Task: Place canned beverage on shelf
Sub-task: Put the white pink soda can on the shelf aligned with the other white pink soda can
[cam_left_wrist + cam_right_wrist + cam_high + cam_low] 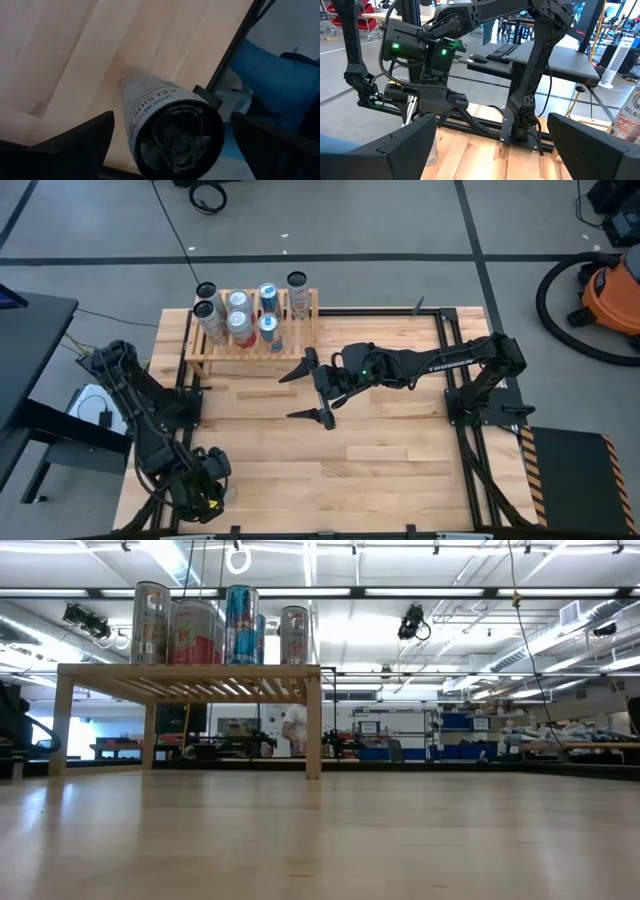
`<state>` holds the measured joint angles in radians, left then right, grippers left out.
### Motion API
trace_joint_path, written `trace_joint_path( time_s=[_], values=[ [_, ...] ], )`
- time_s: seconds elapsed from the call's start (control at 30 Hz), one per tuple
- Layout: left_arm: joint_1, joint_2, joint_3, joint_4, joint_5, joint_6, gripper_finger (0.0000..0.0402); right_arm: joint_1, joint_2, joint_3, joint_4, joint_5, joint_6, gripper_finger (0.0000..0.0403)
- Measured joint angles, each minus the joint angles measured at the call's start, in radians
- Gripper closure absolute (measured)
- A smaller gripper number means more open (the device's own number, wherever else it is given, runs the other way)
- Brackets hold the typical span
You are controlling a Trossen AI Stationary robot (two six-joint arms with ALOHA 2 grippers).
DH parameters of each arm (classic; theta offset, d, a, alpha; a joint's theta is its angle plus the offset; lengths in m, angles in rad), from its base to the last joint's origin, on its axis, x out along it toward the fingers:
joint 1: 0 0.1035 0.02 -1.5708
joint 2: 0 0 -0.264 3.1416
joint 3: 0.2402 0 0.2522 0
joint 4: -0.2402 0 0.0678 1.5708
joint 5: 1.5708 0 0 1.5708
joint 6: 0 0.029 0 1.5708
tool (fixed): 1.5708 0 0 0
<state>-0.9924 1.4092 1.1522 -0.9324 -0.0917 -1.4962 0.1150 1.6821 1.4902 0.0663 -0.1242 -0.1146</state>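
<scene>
You had the left gripper (pixel 205 492) at the table's (pixel 400 470) near left corner, fingers spread wide around an ungripped can (pixel 165 125), the right gripper (pixel 312 392) wide open and empty before the shelf (pixel 200 352) holding several cans.

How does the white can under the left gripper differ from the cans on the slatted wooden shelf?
The white Celsius can stands alone on the plank tabletop between the left gripper's open fingers; the shelf cans cluster on the pale slatted wooden shelf, untouched. It is white; several of them are red or blue. All stand upright.
</scene>
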Motion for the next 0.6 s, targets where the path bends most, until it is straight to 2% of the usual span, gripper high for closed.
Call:
trace_joint_path(
  time_s=[0.37,0.6],
  values=[
    [0.002,0.033,0.000,-0.024,-0.009,-0.006,0.0001,0.000,0.000,0.000,0.008,0.000,0.000,0.0012],
    [0.002,0.033,0.000,-0.019,-0.070,0.094,0.0001,0.000,0.000,0.000,0.009,0.000,0.000,0.0012]
  ],
)
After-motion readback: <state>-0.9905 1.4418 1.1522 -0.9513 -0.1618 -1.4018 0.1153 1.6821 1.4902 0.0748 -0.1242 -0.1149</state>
